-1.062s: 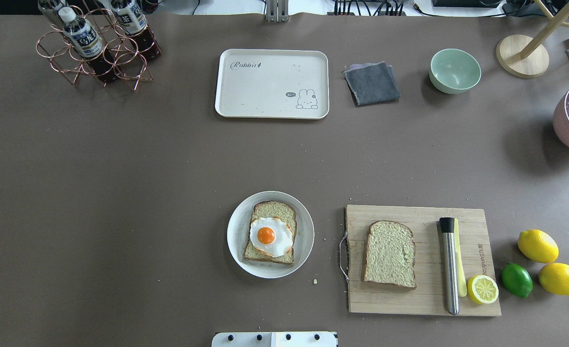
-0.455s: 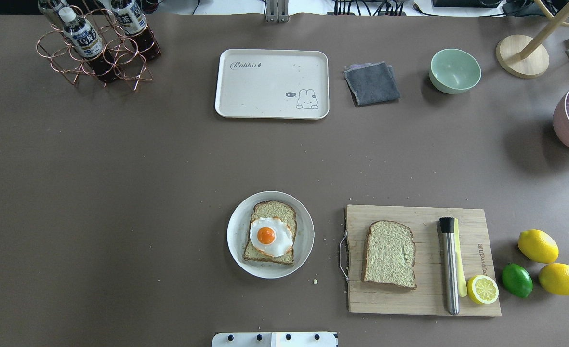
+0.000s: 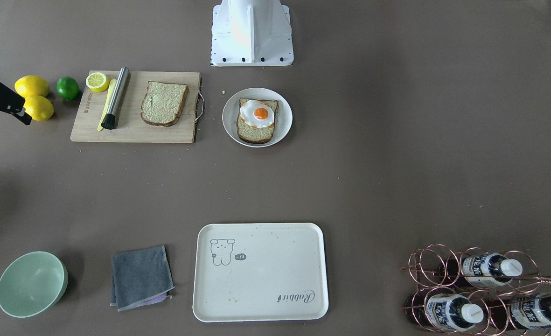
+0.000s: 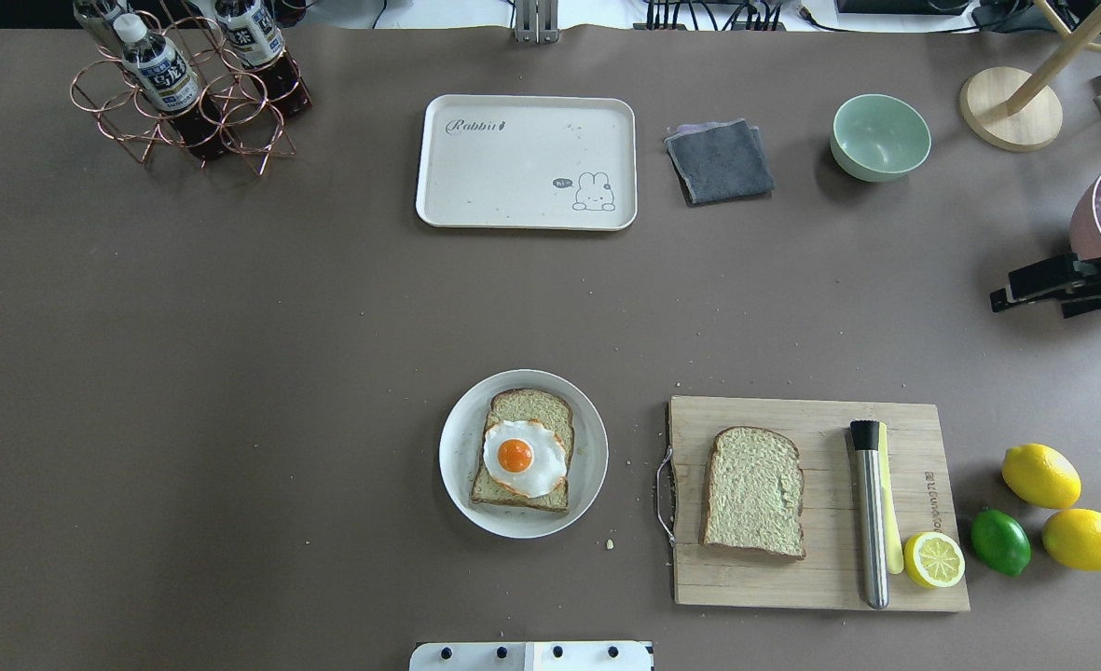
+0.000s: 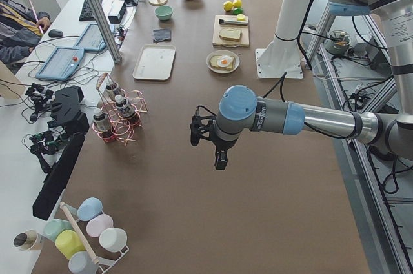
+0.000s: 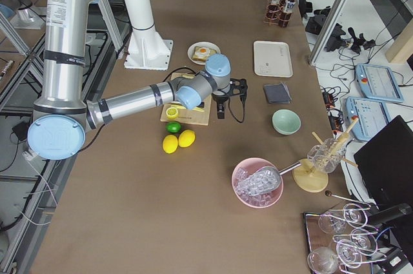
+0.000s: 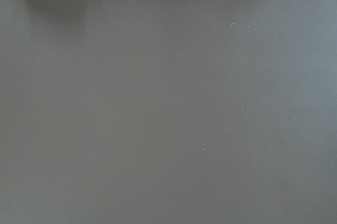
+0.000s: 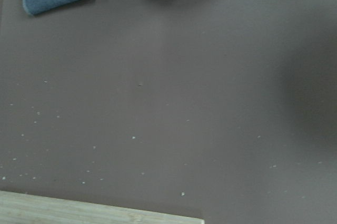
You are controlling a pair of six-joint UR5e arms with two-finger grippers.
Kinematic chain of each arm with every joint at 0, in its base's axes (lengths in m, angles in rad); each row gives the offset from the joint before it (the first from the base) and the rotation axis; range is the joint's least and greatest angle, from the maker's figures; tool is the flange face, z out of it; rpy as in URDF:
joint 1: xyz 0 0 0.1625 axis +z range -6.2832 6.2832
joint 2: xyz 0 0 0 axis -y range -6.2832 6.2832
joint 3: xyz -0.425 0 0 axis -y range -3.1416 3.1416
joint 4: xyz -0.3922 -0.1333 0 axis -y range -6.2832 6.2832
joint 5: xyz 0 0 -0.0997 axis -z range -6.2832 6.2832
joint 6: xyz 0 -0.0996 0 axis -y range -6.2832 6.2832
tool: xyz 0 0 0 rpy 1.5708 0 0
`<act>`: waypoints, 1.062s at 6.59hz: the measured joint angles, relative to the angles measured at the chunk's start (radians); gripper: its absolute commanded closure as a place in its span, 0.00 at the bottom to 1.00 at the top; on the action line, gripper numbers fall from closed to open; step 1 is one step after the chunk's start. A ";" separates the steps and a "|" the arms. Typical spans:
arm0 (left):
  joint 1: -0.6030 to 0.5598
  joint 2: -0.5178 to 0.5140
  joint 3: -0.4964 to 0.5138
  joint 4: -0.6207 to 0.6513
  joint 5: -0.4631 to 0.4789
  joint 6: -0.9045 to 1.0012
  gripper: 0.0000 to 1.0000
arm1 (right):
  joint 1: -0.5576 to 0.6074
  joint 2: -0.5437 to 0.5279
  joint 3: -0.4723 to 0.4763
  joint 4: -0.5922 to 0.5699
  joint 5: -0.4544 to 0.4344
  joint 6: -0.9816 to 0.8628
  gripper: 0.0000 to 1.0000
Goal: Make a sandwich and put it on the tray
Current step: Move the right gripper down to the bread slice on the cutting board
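1. Right claw [image 4: 1002, 289] hangs over the brown table on the robot's far right, near the pink ice bowl [image 4: 1095, 238]. Its fingers look parted, with nothing between them. The left claw [image 5: 206, 148] shows only from the side, well apart from the food, and I cannot tell whether it is parted or closed.
2. A steel muddler [image 4: 870, 513] and a lemon half [image 4: 933, 559] lie on the wooden cutting board [image 4: 811, 582]. Two lemons [image 4: 1040, 475] and a lime [image 4: 999, 540] sit just off its right end. A grey cloth [image 4: 720, 160] and a green bowl [image 4: 879, 136] lie right of the tray [image 4: 513, 182].
3. The sandwich is in two parts. One bread slice [image 4: 536, 406] lies on the white plate [image 4: 457, 489] with the egg [image 4: 536, 471] on top. The second slice [image 4: 753, 492] lies flat on the board. The tray sits well apart, at the far side.
4. Both slices run lengthwise away from the robot, with their domed tops toward the tray.
5. The crumb is pale and speckled and the crust dark brown. The egg is white with an orange yolk.
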 measured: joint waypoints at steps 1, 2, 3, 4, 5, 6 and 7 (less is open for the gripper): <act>0.002 -0.003 0.017 -0.038 0.001 -0.002 0.02 | -0.060 -0.005 0.006 0.074 -0.021 0.104 0.00; 0.004 0.006 0.025 -0.071 0.001 0.002 0.02 | -0.123 -0.001 0.023 0.101 -0.070 0.199 0.00; 0.009 0.019 0.028 -0.102 0.001 0.009 0.02 | -0.189 -0.001 0.059 0.111 -0.118 0.303 0.00; 0.016 0.028 0.029 -0.123 0.001 0.022 0.02 | -0.246 -0.005 0.099 0.114 -0.136 0.412 0.00; 0.021 0.030 0.029 -0.134 0.001 0.039 0.02 | -0.301 -0.007 0.120 0.118 -0.147 0.503 0.00; 0.026 0.030 0.029 -0.148 0.001 0.051 0.02 | -0.344 -0.006 0.115 0.141 -0.156 0.541 0.02; 0.030 0.030 0.029 -0.166 0.001 0.056 0.02 | -0.376 -0.003 0.084 0.194 -0.167 0.555 0.03</act>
